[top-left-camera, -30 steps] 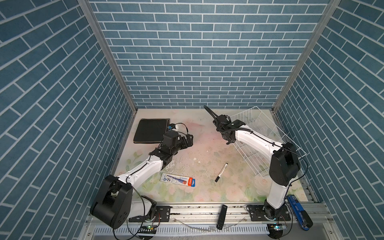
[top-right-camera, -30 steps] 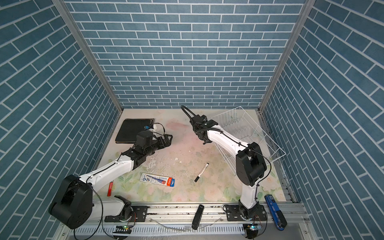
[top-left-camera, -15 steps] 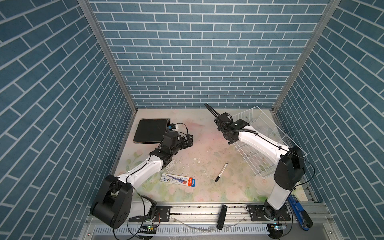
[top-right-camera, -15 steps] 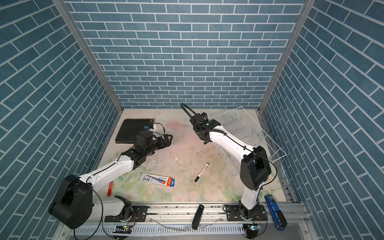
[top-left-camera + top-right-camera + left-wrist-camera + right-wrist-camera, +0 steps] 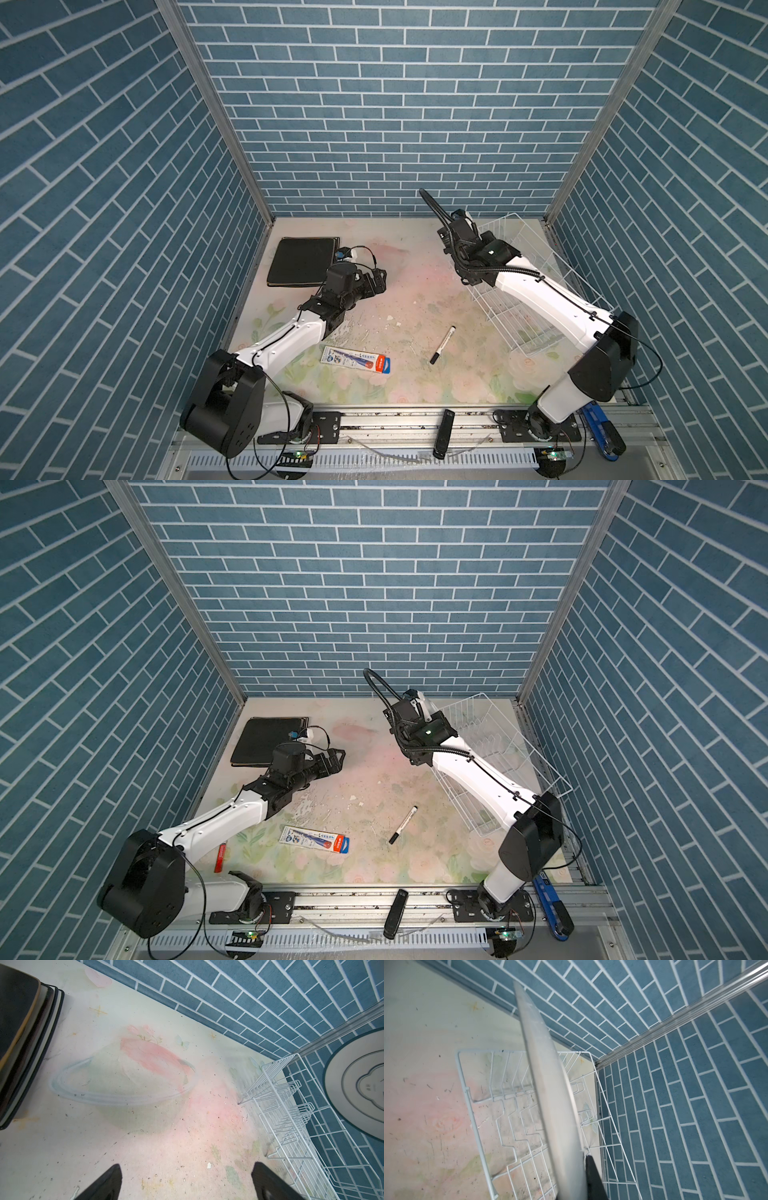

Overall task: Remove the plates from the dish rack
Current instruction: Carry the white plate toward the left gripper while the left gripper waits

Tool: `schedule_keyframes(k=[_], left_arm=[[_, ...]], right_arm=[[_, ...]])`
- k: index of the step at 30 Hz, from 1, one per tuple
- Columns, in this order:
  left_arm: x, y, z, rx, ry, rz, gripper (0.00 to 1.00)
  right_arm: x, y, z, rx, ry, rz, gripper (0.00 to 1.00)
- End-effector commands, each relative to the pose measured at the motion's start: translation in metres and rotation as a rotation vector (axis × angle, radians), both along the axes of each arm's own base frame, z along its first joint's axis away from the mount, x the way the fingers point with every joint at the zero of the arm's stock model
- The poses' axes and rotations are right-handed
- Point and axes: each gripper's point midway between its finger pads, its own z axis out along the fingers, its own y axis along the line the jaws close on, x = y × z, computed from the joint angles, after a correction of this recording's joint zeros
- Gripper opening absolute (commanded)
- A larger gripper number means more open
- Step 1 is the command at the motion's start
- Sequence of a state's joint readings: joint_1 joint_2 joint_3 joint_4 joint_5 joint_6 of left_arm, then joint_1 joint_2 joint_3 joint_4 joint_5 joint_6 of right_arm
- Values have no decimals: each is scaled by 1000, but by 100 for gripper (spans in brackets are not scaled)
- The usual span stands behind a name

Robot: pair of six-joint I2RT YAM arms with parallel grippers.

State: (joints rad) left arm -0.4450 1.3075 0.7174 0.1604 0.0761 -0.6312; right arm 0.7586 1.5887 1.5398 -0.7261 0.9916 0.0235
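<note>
Only the right arm has shifted in the last second. Its elbow has sunk back toward 4 o'clock and its wrist has edged toward 2 o'clock. The right end effector (image 5: 451, 230) is pinched on the small round plate (image 5: 353, 1093), the white one with a dark rim and a centre emblem. The plate hangs on edge in the air above the 10 o'clock corner of the dish rack (image 5: 528, 249), and from here it looks clear of the prongs.

The left arm has not budged. The left end effector (image 5: 379, 280) sits low over the table (image 5: 415, 374) with its jaws spread and nothing between them, just beside the stack of square plates (image 5: 301, 262) at 10 o'clock, the glossy black one on top.

Every prong slot I can see in both wrist views is bare, so this looks like the last plate out. I'd say what's left is to hand it over to the left end effector, which then lays it flat on the stack. It is gripped only by its rim, so a hasty swing could let it slip or twist in the grip.
</note>
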Motion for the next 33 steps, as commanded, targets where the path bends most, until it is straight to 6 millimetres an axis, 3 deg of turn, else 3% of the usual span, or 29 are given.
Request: schedule_keyframes(k=[1,8,15,33], left_arm=[[-1,-3,6,1,-15,-18,100],[-1,-5,8,-20,-15,-15,100],[-2,-5,9,-25,-13,-16,100],[-5,-21,28,-166,-26,-84,100]], right_arm=[[-3,-5,24,6,-107,-10,0],[-11,3,28,152,-134,64,0],[-21,23,29,404,-96,183,0],[-36,74,7,1150,174,446,0]])
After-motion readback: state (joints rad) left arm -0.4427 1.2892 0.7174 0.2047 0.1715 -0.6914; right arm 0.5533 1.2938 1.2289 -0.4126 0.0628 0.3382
